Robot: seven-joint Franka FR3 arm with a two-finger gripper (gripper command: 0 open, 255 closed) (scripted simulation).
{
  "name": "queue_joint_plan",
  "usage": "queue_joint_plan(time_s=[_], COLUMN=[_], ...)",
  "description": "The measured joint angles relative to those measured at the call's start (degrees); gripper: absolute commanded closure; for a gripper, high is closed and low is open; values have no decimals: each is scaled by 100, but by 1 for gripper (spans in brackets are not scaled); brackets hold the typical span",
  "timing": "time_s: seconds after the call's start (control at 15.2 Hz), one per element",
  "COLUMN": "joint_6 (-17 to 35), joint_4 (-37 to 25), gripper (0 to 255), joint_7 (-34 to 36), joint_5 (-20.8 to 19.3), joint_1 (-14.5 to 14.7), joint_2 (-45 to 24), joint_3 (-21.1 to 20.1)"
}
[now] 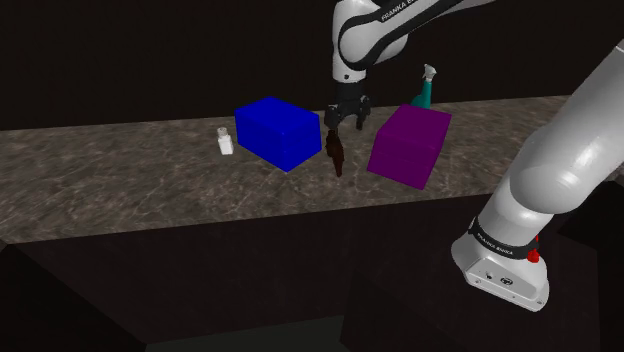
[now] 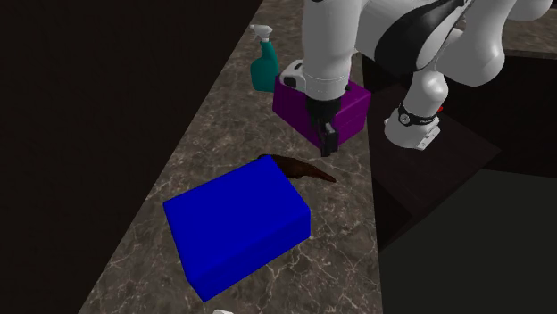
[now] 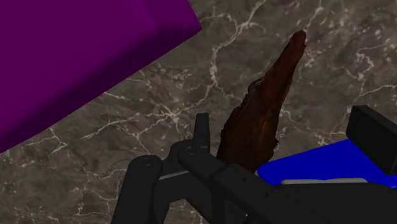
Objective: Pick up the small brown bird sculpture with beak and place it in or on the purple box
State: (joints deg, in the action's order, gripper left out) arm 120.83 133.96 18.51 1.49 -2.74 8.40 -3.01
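A small dark brown bird sculpture [image 1: 336, 156] with a long pointed beak lies on the marble counter, against the blue box's near corner. It sits between that box and the purple box [image 1: 409, 145]. My gripper [image 1: 346, 122] hangs just above it, open. In the wrist view the bird [image 3: 261, 121] lies between my two spread fingers [image 3: 201, 130] and neither visibly touches it; my gripper [image 3: 286, 127] points down at the counter. From the second exterior view my gripper [image 2: 327, 143] hovers over the bird [image 2: 299, 169], in front of the purple box [image 2: 350, 111].
A large blue box [image 1: 279, 132] stands close beside the bird. A teal spray bottle [image 1: 424, 90] stands behind the purple box. A small white bottle [image 1: 225, 141] sits on the far side of the blue box. The counter's front edge [image 1: 250, 222] drops to a dark floor.
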Motion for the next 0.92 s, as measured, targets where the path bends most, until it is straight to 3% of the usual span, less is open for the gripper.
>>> queue_joint_plan(time_s=[0.46,0.92], joint_6=[748,1256], joint_4=[-572,-449], gripper=[0,0], joint_7=[542,588], joint_5=[-274,-323], joint_1=[-64,-74], joint_2=[-1437,-1831], joint_3=[31,55])
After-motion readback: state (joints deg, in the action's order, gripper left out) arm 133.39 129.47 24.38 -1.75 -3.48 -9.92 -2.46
